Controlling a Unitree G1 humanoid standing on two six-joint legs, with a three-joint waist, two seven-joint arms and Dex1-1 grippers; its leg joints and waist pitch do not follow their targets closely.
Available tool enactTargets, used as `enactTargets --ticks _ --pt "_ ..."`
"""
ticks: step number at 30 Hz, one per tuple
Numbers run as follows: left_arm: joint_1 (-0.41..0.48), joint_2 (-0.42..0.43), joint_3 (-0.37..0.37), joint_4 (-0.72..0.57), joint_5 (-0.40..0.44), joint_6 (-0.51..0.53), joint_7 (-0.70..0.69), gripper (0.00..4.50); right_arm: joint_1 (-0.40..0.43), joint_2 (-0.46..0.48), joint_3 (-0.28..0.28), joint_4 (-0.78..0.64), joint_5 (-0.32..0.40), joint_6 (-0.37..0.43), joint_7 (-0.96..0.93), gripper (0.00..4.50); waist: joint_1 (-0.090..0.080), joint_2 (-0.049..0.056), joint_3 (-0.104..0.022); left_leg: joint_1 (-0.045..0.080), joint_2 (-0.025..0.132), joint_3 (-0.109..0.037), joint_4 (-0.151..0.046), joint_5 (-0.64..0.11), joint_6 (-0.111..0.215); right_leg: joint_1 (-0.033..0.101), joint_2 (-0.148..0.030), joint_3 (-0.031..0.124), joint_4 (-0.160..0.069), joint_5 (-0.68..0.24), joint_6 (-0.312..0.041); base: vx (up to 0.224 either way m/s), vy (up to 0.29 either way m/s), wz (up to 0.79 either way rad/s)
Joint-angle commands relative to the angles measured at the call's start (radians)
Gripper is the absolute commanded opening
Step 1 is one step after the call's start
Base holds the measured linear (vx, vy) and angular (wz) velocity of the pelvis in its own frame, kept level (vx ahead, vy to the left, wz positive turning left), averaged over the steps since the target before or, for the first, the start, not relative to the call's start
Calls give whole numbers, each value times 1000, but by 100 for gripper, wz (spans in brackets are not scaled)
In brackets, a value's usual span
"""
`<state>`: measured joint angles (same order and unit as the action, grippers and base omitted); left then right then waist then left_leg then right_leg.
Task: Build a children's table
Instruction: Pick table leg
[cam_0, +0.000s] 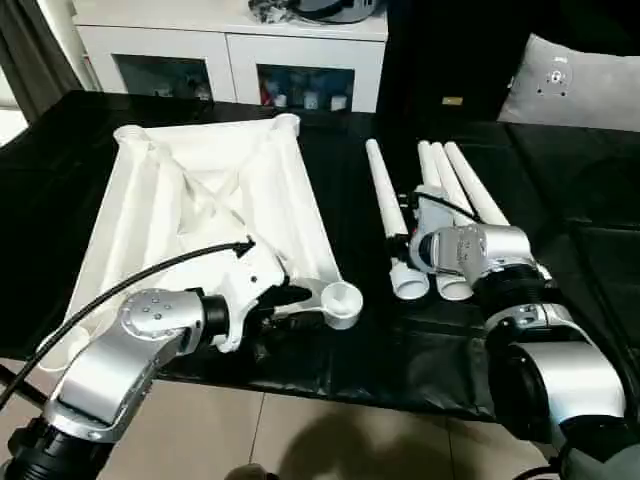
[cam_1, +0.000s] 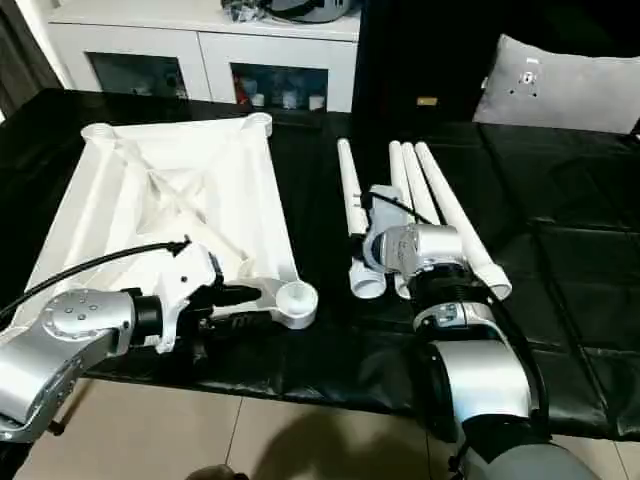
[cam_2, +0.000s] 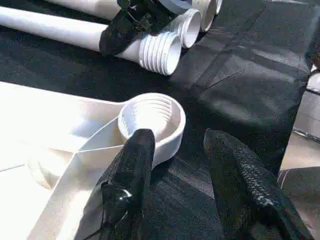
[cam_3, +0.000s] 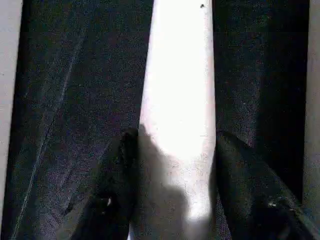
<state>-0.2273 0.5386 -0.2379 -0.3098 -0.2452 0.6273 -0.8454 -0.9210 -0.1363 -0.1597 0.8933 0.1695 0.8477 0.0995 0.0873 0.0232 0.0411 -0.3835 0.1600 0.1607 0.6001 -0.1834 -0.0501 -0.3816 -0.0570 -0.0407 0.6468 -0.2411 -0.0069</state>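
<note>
Left eye view has the table top (cam_0: 205, 205) lying ribbed side up on the black surface (cam_0: 560, 190), its near corner socket (cam_2: 151, 116) just ahead of the left tool (cam_2: 175, 150), whose fingers stand apart, one touching the socket rim. Beside it lie the legs (cam_0: 455, 190). The right tool (cam_3: 172, 145) straddles one leg (cam_3: 180, 90), fingers at both its sides; its wrist housing hides that grip from above. A white cabinet (cam_0: 235, 50) stands beyond.
</note>
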Motion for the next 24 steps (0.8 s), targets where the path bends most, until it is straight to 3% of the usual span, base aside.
enactTargets --ticks 1,4,7,8,10,11,12,15,16,17,21,24 --pt "-5 8 8 -26 1 -4 5 188 14 -6 -5 35 3 12 -1 193 -4 3 -56 19 55 -11 -69 -139 -52 39 -76 45 -70 3 -205 0 0 0" --pt "-20 -35 35 9 34 -70 76 188 50 12 -51 -82 50 -134 41 192 -1 1 -57 16 58 -11 -67 -132 -44 42 -81 48 -70 28 -198 0 0 0" --pt "-66 -93 81 69 66 -95 189 204 96 17 -51 -182 71 -222 100 191 -1 -2 -62 14 55 -11 -63 -87 -29 46 -76 45 -65 87 -204 0 0 0" --pt "-100 -137 117 108 76 -112 265 214 131 23 -63 -260 110 -248 165 191 1 -2 -61 15 56 -8 -62 -93 -17 45 -74 46 -68 99 -196 0 0 0" --pt "-130 -194 158 129 56 -116 326 220 163 30 -119 -338 205 -192 250 191 1 -6 -64 13 57 -13 -62 -83 8 54 -77 45 -65 134 -193 0 0 0" --pt "-135 -204 165 128 47 -110 332 220 168 29 -127 -351 223 -169 266 191 3 -3 -65 14 57 -14 -62 -74 14 55 -77 44 -65 142 -197 0 0 0" --pt "-150 -231 181 123 10 -101 330 232 201 31 -129 -417 263 -167 333 190 2 -8 -65 10 56 -13 -60 -53 27 55 -77 43 -63 158 -211 0 0 0" --pt "-158 -246 191 119 -9 -93 333 261 218 33 -125 -450 279 -181 370 189 6 -7 -64 10 58 -11 -56 -43 46 49 -79 42 -64 144 -227 0 0 0" --pt "-187 -313 234 105 -105 -57 340 261 280 39 -125 -538 349 -215 483 189 6 -5 -63 11 57 -7 -56 -57 48 49 -79 43 -68 117 -234 0 0 0" --pt "-187 -313 234 105 -105 -57 340 277 280 39 -125 -538 349 -215 483 189 11 -6 -63 11 58 -6 -53 -62 50 50 -83 45 -69 117 -235 0 0 0" --pt "-285 -507 351 120 -332 42 439 303 399 55 -150 -680 507 -185 651 189 25 -12 -59 11 64 -7 -56 -87 60 49 -84 44 -72 82 -266 0 0 0" --pt "-308 -548 375 135 -395 59 458 344 431 61 -138 -739 543 -157 694 189 29 -18 -54 7 62 -11 -60 -102 65 49 -86 42 -82 2 -245 0 0 0"
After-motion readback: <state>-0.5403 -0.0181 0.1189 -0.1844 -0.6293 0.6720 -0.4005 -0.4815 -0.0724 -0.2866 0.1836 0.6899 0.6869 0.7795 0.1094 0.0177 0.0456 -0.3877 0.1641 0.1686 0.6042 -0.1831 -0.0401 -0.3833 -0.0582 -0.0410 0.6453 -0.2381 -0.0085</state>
